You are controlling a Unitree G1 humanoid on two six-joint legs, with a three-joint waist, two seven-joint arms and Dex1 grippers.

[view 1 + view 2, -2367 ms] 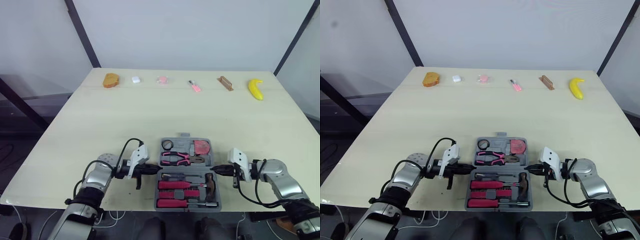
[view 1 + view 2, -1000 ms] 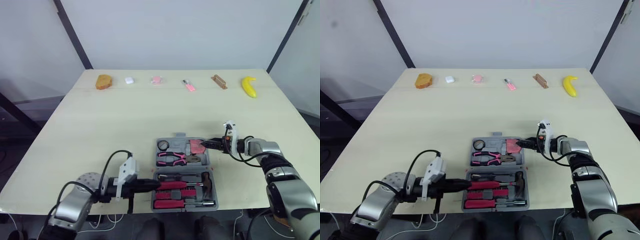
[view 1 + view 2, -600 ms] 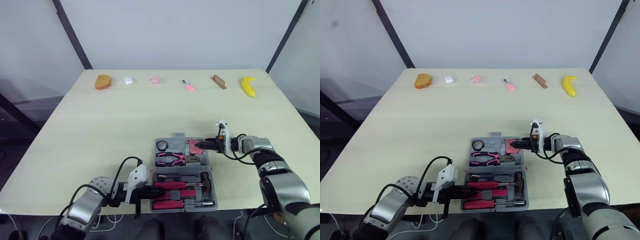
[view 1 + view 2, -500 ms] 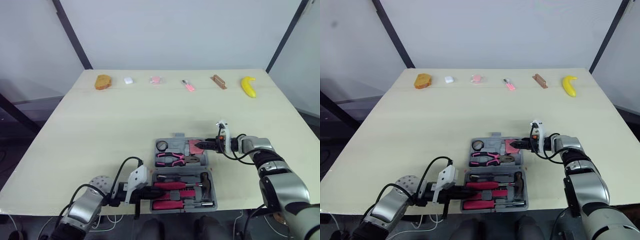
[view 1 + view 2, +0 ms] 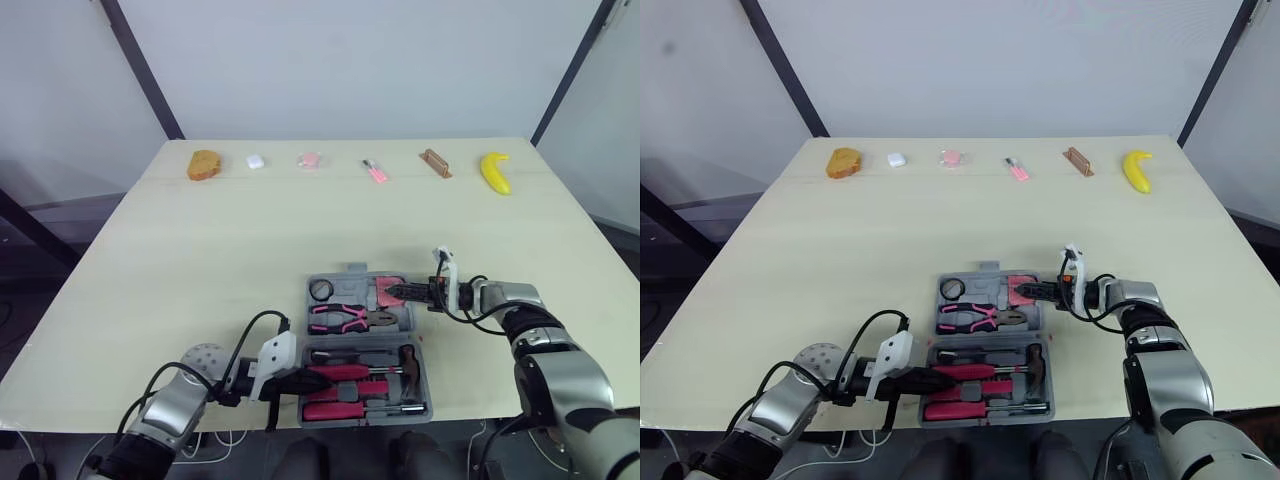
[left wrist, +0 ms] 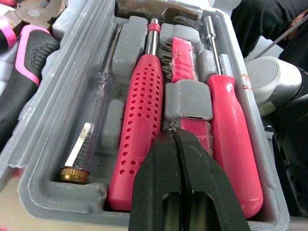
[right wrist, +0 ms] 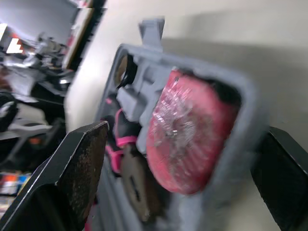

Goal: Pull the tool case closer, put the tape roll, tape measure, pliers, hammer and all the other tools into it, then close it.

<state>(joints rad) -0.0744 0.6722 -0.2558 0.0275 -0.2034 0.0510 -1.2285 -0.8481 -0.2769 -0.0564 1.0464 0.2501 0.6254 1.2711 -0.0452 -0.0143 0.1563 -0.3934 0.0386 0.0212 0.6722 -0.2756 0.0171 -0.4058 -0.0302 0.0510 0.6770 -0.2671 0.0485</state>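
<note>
as the right gripper (image 5: 392, 290) has moved to the far half of the tool case (image 5: 350, 274), fingers wide astride its rim beside the tape measure (image 7: 190, 130), and the left gripper (image 5: 312, 378), pinched shut, hovers over the near half, closing seems next.

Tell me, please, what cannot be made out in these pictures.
Left wrist view: the shut left gripper covers the near end of the pink ribbed piece; the picture's edge cuts off the pliers.
Right wrist view: blur hides what lies behind the tape measure in the tool case.
Eye views: the white piece at the table's far edge is too small to name.
</note>
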